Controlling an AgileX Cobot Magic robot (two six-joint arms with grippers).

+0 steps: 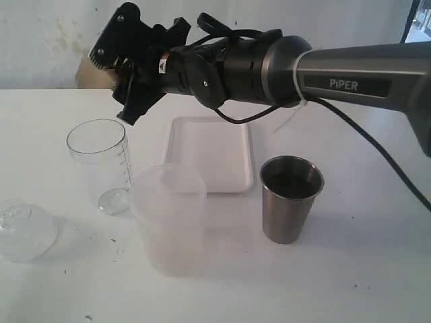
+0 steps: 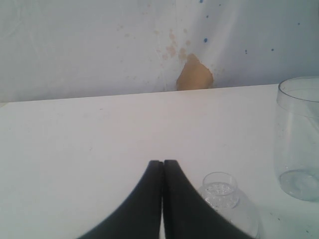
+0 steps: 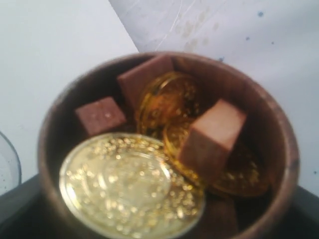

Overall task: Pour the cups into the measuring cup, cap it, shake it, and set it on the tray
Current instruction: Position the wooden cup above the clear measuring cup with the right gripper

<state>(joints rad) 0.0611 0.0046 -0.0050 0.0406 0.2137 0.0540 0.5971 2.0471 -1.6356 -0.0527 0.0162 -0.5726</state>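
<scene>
Across the exterior view, the right arm (image 1: 269, 64) stretched from the right edge over the tray (image 1: 210, 151) and hung high above the measuring cup (image 1: 97, 165), a spot that suited tipping its load into that open mouth. Black hardware and cable crowded its jaws, so whatever they carried could hardly be made out from this side. The measuring cup stood upright on the counter (image 1: 363, 269), seemingly empty. The cap (image 1: 23, 229) lay apart to its left, off so that things could go in. The steel tumbler (image 1: 291, 198) stood just right of the tray, its inside too dark to judge. A frosted tub (image 1: 168, 219) overlapped the tray's near corner. The left arm did not show

From the left wrist view, the left arm's jaws were pressed together on nothing, well above the counter beside the cap (image 2: 222, 191), probably parked there for the capping step. The measuring cup (image 2: 299, 139) was cut off by the frame edge

From the right wrist view, the brown cup (image 3: 264, 107) filled the frame, clamped between the right arm's jaws, whose dark tips showed only at the corners. Gold coins (image 3: 129, 184) and brown cubes (image 3: 212, 137) lay inside, not yet poured, and blur made them hard to count. A sliver of clear rim at the edge was likely the measuring cup (image 3: 7, 164)
</scene>
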